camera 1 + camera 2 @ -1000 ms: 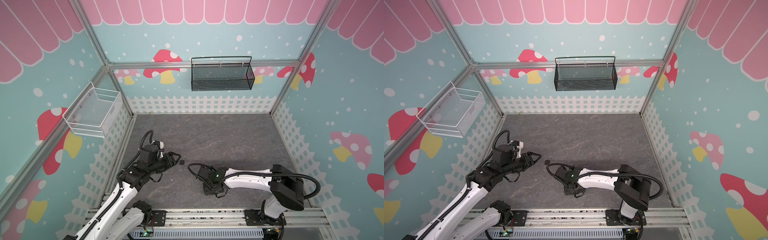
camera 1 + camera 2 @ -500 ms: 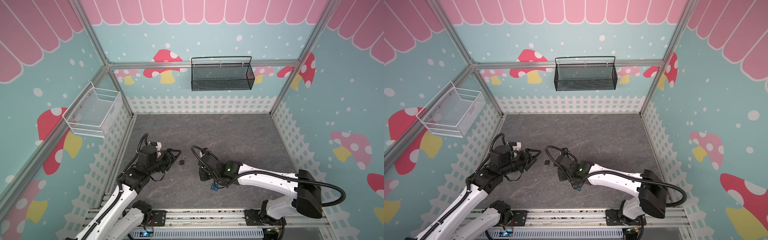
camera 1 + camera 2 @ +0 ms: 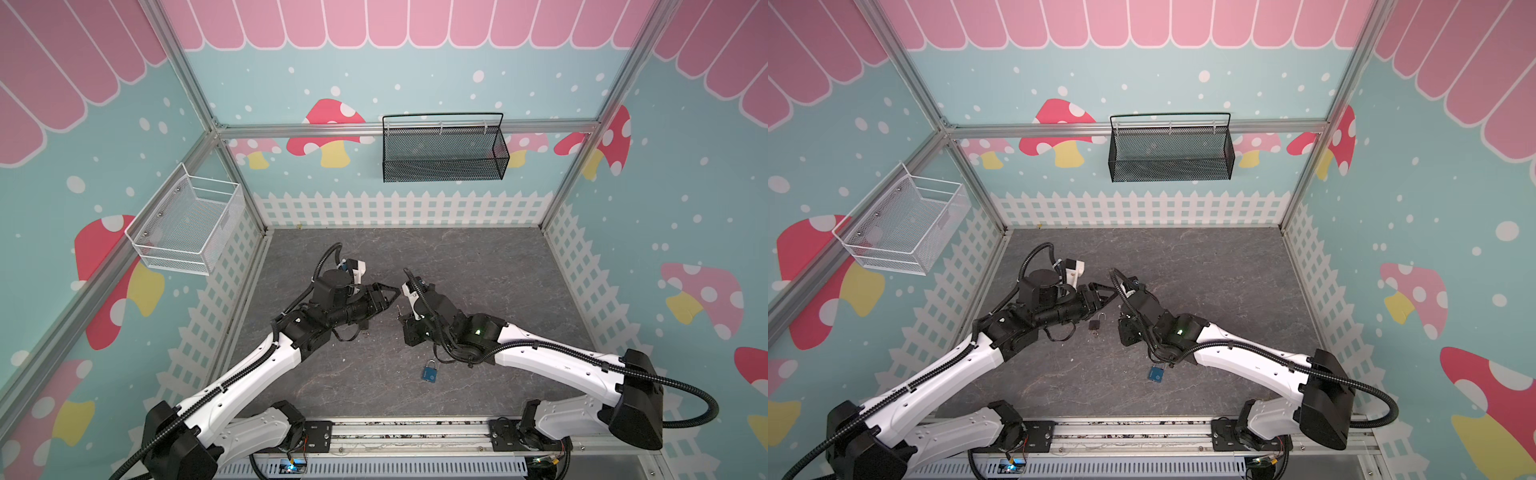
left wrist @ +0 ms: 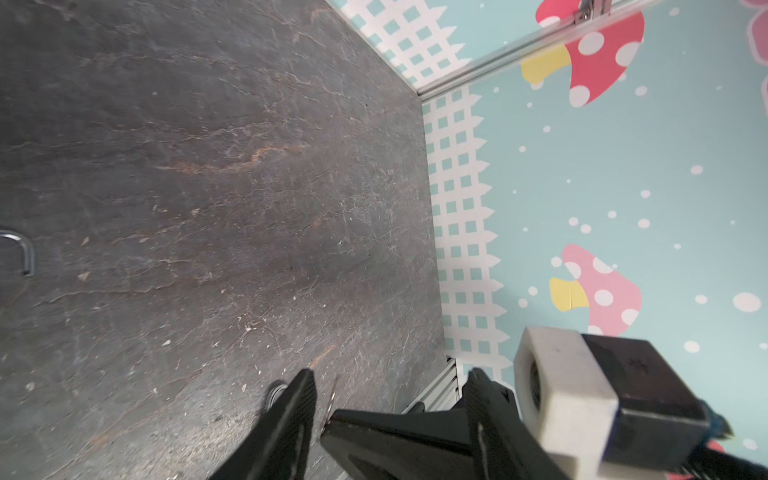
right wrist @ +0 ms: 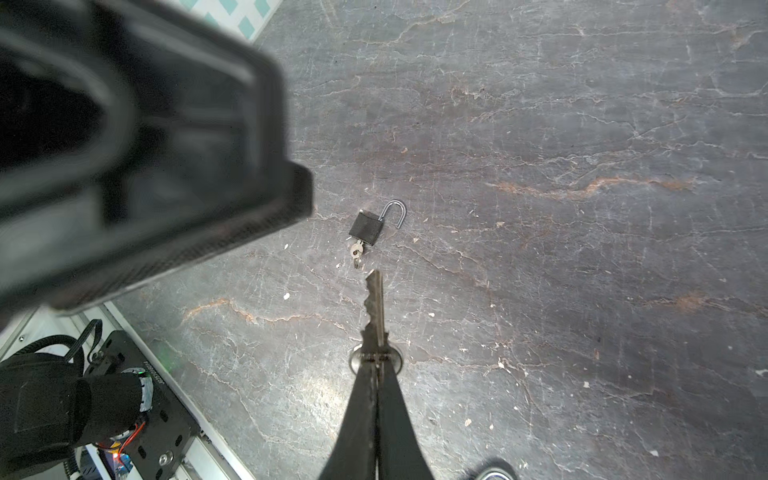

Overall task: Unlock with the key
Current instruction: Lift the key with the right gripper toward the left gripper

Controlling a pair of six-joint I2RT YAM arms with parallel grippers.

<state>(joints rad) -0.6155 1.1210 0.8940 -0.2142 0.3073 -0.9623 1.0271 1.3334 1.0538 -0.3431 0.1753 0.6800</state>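
Key (image 5: 375, 307) points blade-first toward black padlock (image 5: 368, 226)

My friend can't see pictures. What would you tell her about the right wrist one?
The right claw pinches a key that points at a small black padlock lying on the grey floor. The padlock's shackle is open and a second key sits in it.
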